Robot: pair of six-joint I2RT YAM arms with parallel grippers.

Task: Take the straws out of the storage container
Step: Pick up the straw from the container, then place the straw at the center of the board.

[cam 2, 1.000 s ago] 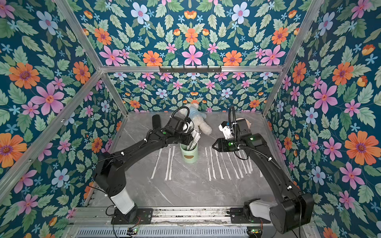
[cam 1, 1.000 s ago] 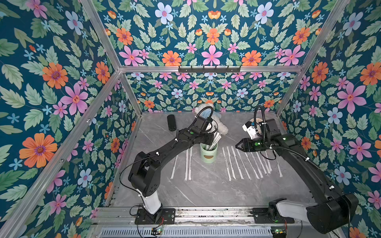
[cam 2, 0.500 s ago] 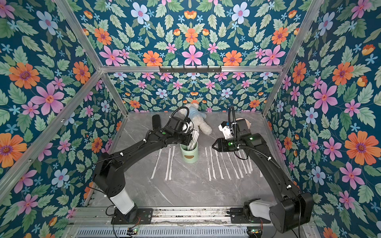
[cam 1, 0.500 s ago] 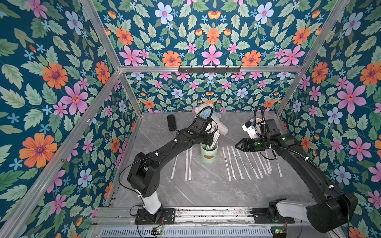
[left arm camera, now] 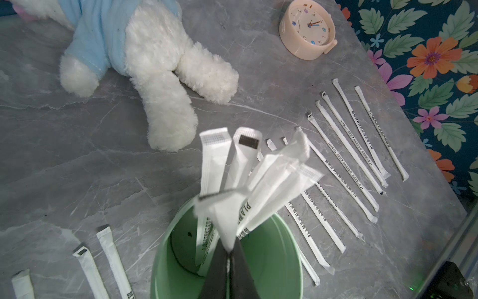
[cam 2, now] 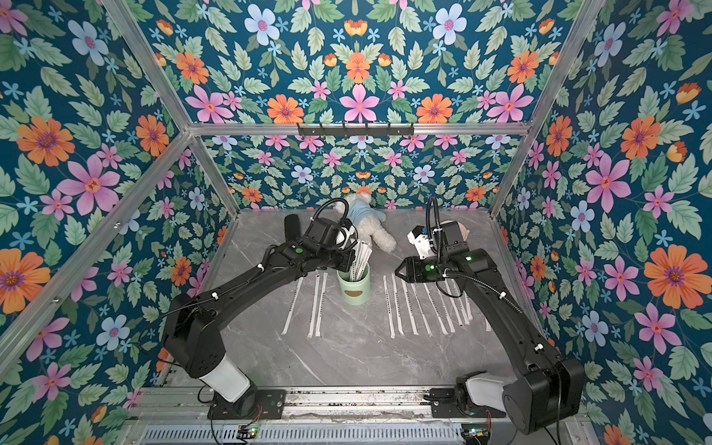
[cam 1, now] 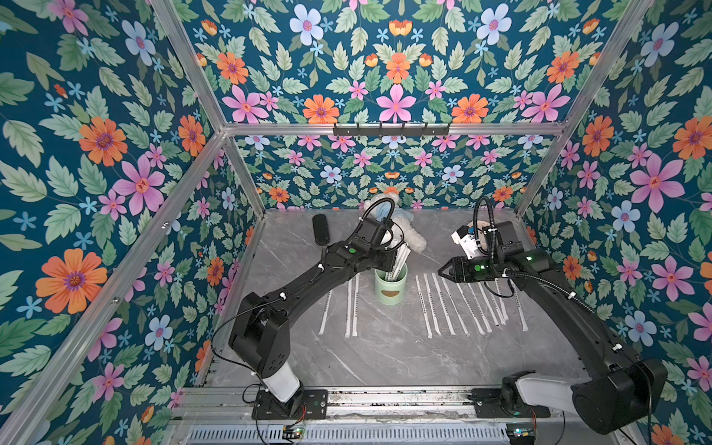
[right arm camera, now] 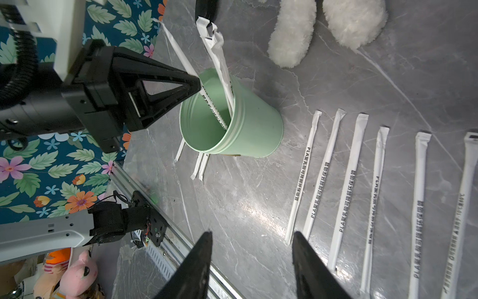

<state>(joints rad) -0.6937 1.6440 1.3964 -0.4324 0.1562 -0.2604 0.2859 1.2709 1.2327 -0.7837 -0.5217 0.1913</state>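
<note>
Most straws point(right arm camera: 347, 191) were laid flat; one left in the storage container point(right arm camera: 256, 129) below the left gripper point(left arm camera: 229, 252) was clamped by it; the right gripper point(right arm camera: 252, 234) was spread, empty

Upright mint-green cup point(cam 1: 391, 287) with a few white paper-wrapped straws point(left arm camera: 274, 181) leaning inside, more in flat rows on either side.

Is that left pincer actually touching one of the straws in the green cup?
Touching. In the left wrist view the left pincer is shut on a white straw above the cup.
</note>
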